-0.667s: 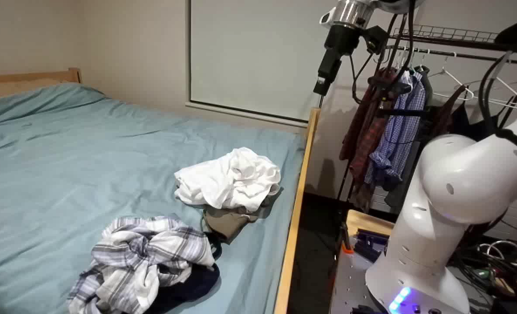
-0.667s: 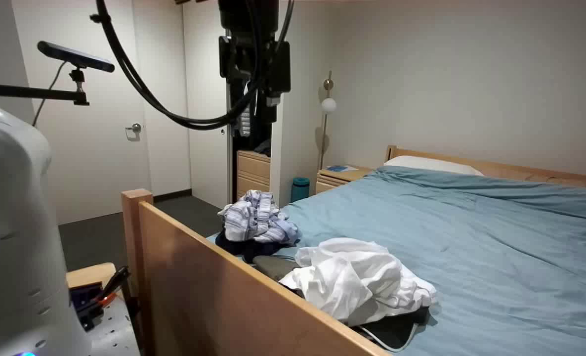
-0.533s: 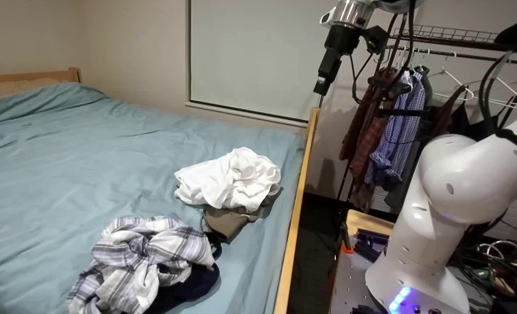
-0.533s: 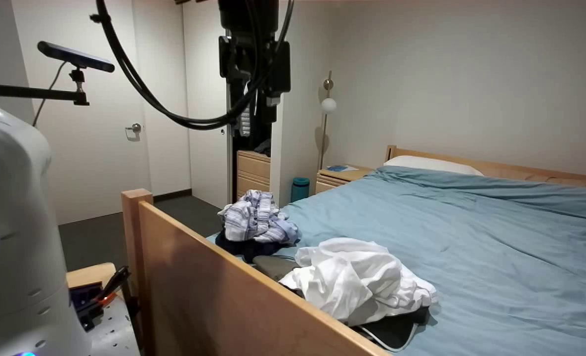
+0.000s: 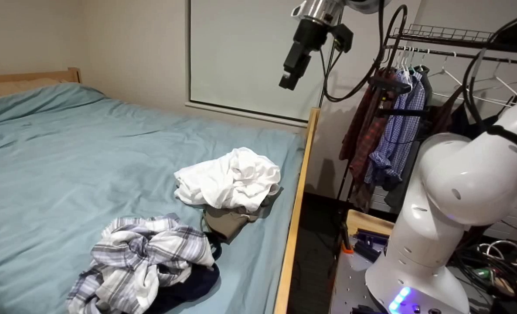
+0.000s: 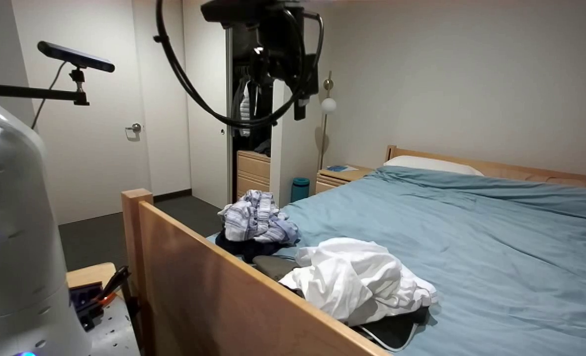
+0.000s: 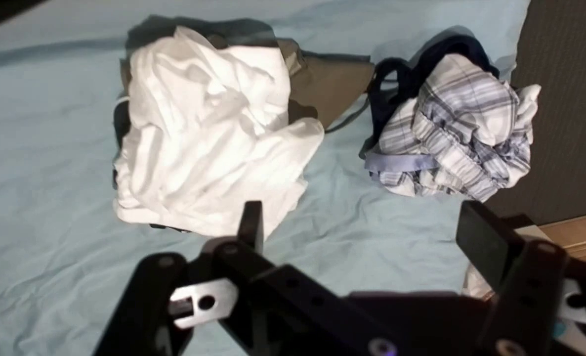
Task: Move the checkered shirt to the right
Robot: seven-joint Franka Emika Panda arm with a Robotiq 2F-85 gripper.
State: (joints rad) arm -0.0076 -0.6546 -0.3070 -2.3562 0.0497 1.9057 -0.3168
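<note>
By my reading, you are on the reach: the checkered shirt (image 7: pixel 463 133) is not yet in your grip. All 3 views show it bunched on the sheet (image 5: pixel 88 165), partly on top of a navy garment (image 5: pixel 197 281) and near the white cloth (image 5: pixel 230 181). Your jaws stand wide apart with nothing between them, well above the sheet. In both exterior views the shirt lies left of the white cloth; the wrist view puts it on the opposite side, so settle whose right is meant before you lift. Next, bring the jaws over the shirt, lower them and close on a thick fold. Keep the bite shallow, or the navy garment may come along. Expect limp, sagging fabric; raise it enough to clear the white cloth.
</note>
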